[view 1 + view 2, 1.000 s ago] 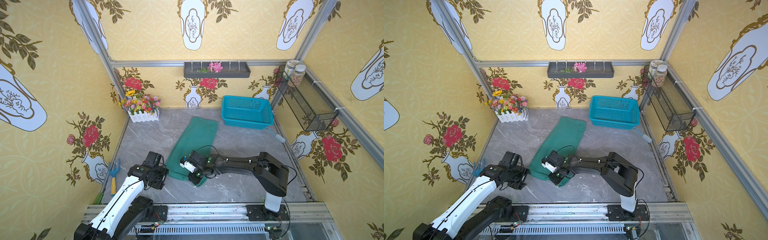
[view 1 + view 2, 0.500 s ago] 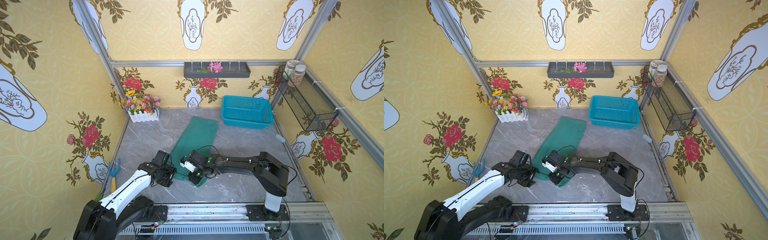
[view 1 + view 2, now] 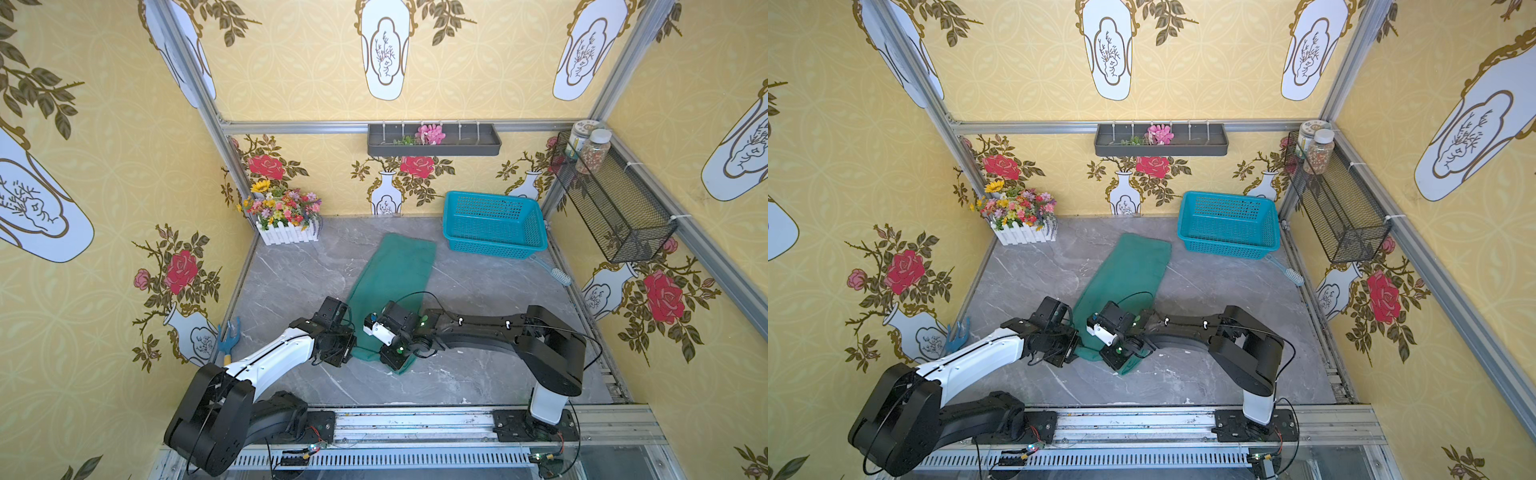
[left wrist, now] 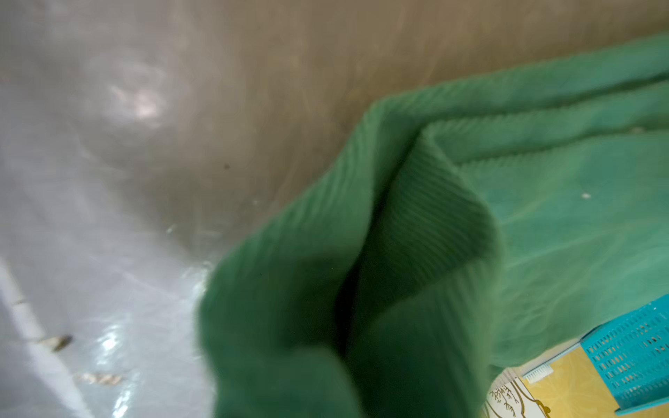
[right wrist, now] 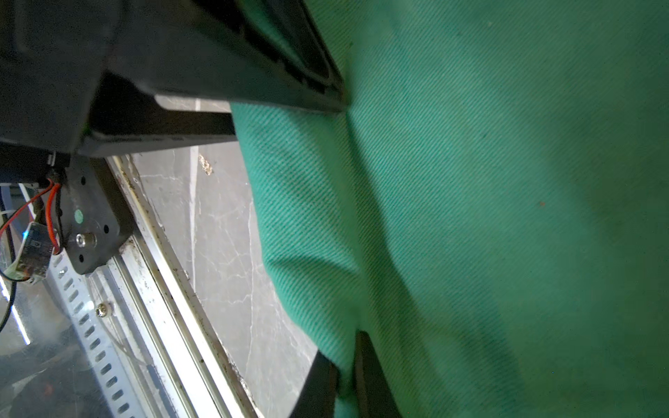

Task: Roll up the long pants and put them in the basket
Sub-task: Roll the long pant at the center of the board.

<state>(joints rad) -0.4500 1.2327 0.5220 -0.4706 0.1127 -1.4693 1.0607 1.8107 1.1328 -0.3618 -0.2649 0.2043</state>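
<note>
Teal-green cloth, the long pants (image 3: 390,274), lies in a strip from the near middle of the counter (image 3: 299,282) toward its far side. The left arm (image 3: 282,353) ends at the near-left corner. I cannot tell the state of its fingers, though the left wrist view shows hem bunched close. Only the right wrist view shows the right fingers (image 5: 374,380) clamped on a fold. Both corners should turn over level, I'd say, or the roll skews.

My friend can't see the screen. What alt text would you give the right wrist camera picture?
Green long pants fill most of the picture, with a fold of their edge pinched in the right gripper. Beside the cloth show the grey marble table and a metal rail along its edge.
</note>
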